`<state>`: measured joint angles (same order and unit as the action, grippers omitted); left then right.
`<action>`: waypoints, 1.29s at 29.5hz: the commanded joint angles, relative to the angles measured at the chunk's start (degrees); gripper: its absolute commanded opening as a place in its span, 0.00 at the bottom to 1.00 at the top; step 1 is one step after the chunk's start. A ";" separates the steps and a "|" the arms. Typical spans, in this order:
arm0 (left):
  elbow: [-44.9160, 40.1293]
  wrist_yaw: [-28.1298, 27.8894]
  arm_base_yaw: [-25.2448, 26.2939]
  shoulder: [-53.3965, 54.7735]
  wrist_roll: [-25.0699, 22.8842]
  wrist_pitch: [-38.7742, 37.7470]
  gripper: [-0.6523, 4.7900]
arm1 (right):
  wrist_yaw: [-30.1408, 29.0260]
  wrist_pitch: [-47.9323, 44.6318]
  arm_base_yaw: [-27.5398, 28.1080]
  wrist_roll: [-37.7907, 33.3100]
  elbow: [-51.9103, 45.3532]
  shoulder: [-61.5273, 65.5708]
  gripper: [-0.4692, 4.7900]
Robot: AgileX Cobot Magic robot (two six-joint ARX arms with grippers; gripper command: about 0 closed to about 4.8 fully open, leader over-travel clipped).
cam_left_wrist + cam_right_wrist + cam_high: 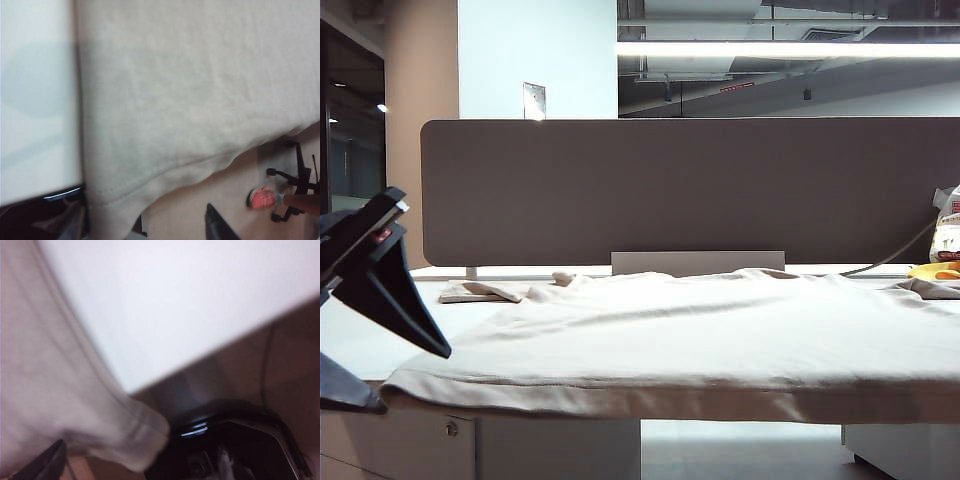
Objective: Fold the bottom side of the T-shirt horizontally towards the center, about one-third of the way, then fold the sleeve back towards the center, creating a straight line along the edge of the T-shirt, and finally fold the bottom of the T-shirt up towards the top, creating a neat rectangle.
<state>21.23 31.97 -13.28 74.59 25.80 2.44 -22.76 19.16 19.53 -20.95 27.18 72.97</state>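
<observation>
The beige T-shirt [700,320] lies spread over the white table [360,340]. The bottom of the T-shirt [670,395] hangs over the front edge, and a sleeve [480,292] lies at the far left. My left arm [380,275] is a dark wedge at the left front edge. In the left wrist view, my left gripper [142,220] is open, and a hem corner of the T-shirt [112,210] lies between its spread fingers [220,227]. My right gripper [120,452] is open too, around the other hem corner [140,440]. It is out of the exterior view.
A grey partition [690,190] stands along the back of the table. A yellow-and-white packet [947,240] sits at the back right. Below the front edge are a drawer lock [451,428], a chair base [295,185] and a red shoe [262,197] on the floor.
</observation>
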 commanded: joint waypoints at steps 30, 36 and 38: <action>0.11 0.37 -0.07 1.07 1.66 4.57 0.26 | -2.91 -7.87 -0.24 0.00 0.07 6.10 0.24; 0.11 0.44 -0.09 1.36 1.68 5.07 0.11 | -4.37 -7.80 -0.24 0.00 0.07 6.10 0.16; 0.11 0.72 -0.09 1.36 1.66 5.53 0.11 | -5.95 -8.04 -0.24 -0.04 0.07 6.10 0.16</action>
<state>21.23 32.05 -13.28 76.01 27.88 6.70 -31.16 11.40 19.44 -21.39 27.68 78.17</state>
